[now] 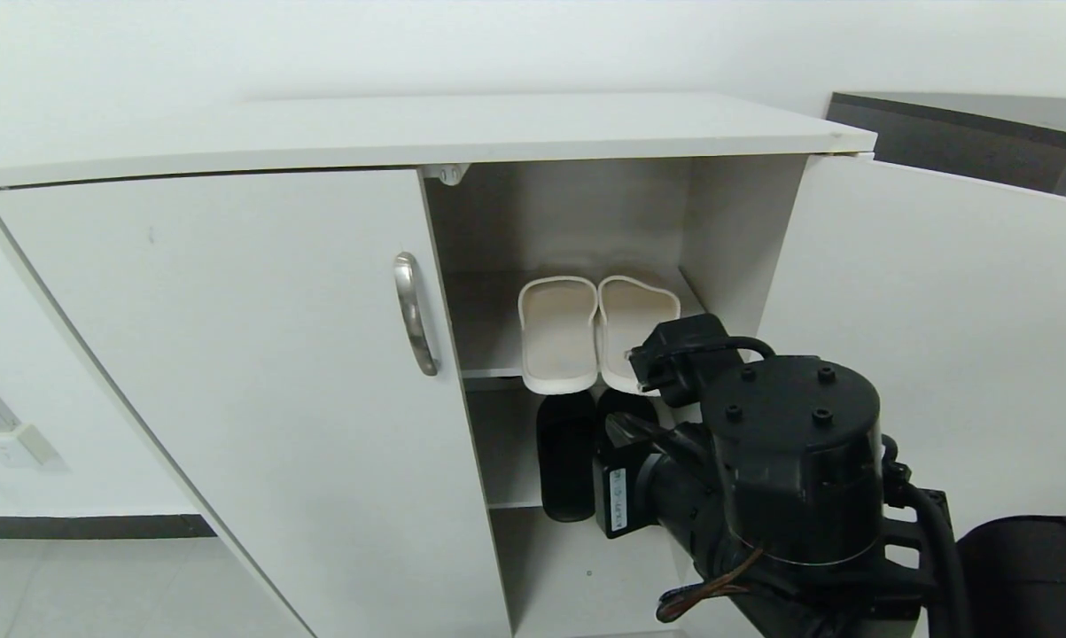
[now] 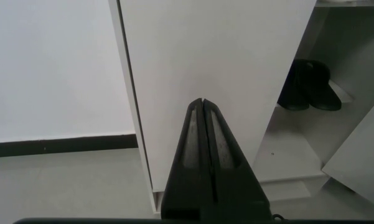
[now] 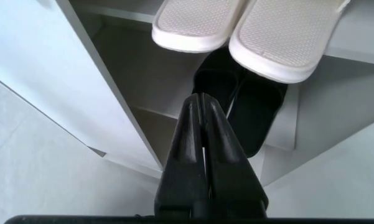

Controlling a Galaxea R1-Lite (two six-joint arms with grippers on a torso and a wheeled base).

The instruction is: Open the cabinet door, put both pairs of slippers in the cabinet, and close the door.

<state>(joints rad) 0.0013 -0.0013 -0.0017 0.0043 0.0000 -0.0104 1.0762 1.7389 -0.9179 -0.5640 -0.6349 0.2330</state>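
Right gripper [image 3: 202, 98]: its two dark fingers are pressed together with nothing between them. It is poised before the open half of the cabinet [image 1: 408, 133], level with the shelves. The black slippers [image 3: 252, 112] lie just beyond its tips, side by side on the middle shelf [image 1: 506, 483]. The white slippers [image 3: 243, 28] sit directly above them on the upper shelf [image 1: 484, 323], with their ends overhanging its front edge. Neither pair touches the gripper. Seen from the head, the right arm [image 1: 763, 461] stands in front of the cabinet's opening. It covers part of the black pair and the end of one white slipper. The right-hand door [image 1: 940, 337] is swung wide from the cabinet. The left-hand door [image 1: 231, 354] is shut, with a metal handle [image 1: 415, 312] near its inner edge. Room for movement lies between that inner edge and the swung-out door, in front of the shelves. Left gripper [image 2: 202, 102]: its fingers are likewise closed together and hold nothing. It points at the face of the shut door, well apart from both pairs. Pale floor [image 2: 62, 186] spreads before the cabinet, and a grey unit [image 1: 958, 133] stands behind the cabinet's open-door side.
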